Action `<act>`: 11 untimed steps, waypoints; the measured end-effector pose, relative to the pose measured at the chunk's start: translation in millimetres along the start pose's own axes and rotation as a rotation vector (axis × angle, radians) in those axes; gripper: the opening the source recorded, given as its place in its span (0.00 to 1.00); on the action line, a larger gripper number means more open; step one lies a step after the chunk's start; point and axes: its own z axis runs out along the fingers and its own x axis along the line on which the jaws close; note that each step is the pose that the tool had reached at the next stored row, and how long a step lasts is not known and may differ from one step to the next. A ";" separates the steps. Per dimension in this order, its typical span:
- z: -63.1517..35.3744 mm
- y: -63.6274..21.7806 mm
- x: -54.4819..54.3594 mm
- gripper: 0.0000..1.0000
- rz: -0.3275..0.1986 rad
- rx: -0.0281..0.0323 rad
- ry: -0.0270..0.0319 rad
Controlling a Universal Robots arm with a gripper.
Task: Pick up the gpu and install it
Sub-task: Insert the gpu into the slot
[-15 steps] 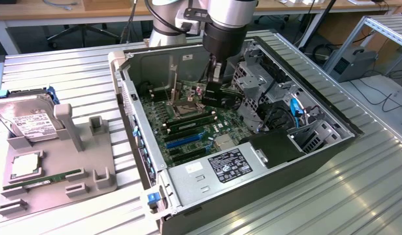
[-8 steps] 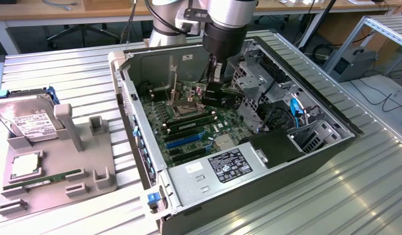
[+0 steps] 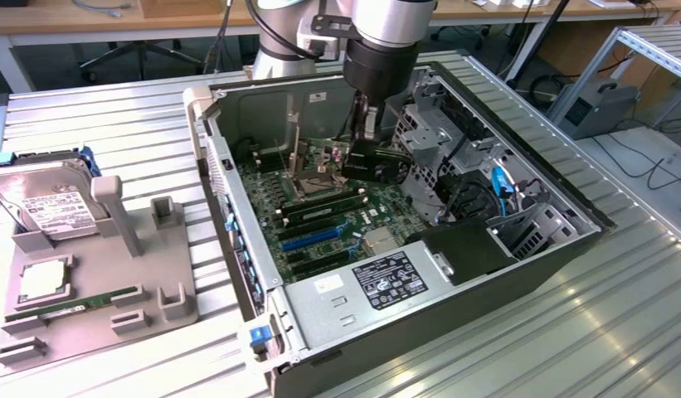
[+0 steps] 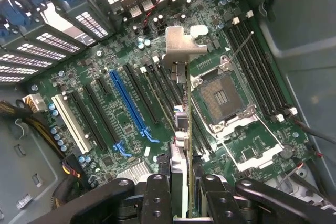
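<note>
The gpu (image 4: 181,129) shows edge-on in the wrist view, a thin dark card with its silvery end bracket (image 4: 181,45) at the far end. My gripper (image 4: 184,184) is shut on it, one black finger (image 4: 157,195) on each face. The card hangs over the green motherboard, between the blue expansion slot (image 4: 131,103) and the bare CPU socket (image 4: 223,98). In the exterior view my gripper (image 3: 370,149) reaches down into the open computer case (image 3: 240,240) and holds the gpu (image 3: 376,163) just above the board. Whether the card touches a slot I cannot tell.
The drive cage (image 3: 429,137) and black cables (image 3: 473,199) crowd the case on the exterior view's right. The power supply (image 3: 385,282) sits at the near end. A grey fixture (image 3: 141,274) on the exterior view's left carries a silver hard drive (image 3: 47,207) and a green memory stick (image 3: 85,300).
</note>
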 end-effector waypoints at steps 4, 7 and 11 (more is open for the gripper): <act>0.0 0.0 0.0 0.27 -0.021 -0.0006 0.0000; 0.0 0.0 0.0 0.27 -0.036 -0.0010 0.0000; 0.0 0.0 0.0 0.27 -0.056 -0.0016 -0.0002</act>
